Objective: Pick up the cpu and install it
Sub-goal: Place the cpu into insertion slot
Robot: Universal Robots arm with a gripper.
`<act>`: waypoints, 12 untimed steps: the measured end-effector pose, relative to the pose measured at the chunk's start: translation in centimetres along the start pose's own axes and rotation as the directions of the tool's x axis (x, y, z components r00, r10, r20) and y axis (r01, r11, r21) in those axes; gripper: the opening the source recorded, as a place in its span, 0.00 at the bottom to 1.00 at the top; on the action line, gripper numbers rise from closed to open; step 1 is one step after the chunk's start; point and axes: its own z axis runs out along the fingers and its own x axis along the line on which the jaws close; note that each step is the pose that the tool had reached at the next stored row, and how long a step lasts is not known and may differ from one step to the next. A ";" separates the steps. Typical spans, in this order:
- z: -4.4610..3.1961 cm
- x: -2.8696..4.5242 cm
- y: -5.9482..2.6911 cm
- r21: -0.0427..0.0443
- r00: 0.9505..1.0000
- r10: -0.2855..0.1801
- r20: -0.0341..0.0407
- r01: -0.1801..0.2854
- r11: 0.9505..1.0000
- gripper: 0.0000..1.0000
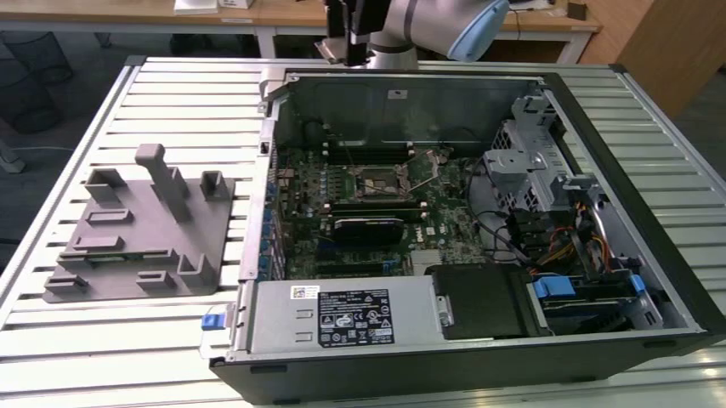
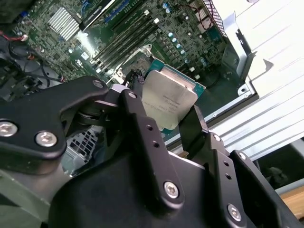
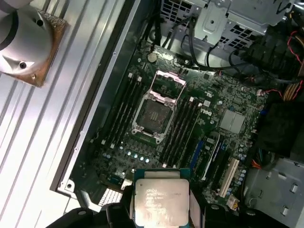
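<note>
The cpu (image 3: pixel 160 202), a small square chip with a pale silver top, is clamped by its edges between the black fingers (image 2: pixel 134 111) of my gripper (image 2: pixel 166 118), which is shut on it. In the first wrist view the gripper (image 3: pixel 160 211) holds it high above the motherboard's edge, off to one side of the empty socket (image 3: pixel 154 114), whose load plate (image 3: pixel 167 80) is flipped up. In the exterior view the gripper (image 1: pixel 346 38) hangs above the far wall of the open computer case (image 1: pixel 635 255), and the socket (image 1: pixel 380 178) lies in the middle of the board.
A large grey plastic tray with upright pegs (image 1: pixel 142 229) sits on the slatted table at the exterior view's left. Inside the case are memory slots (image 3: pixel 124 107), a drive cage (image 1: pixel 533 161), cables (image 1: pixel 556 251) and the power supply (image 1: pixel 340 314).
</note>
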 end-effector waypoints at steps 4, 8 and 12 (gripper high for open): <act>0.20 0.00 0.00 0.000 0.998 0.063 0.000 -0.063 0.998 0.54; 0.40 0.01 0.01 0.001 0.992 0.124 -0.001 -0.124 0.992 0.54; 0.64 0.01 0.01 0.002 0.983 0.185 -0.001 -0.185 0.983 0.54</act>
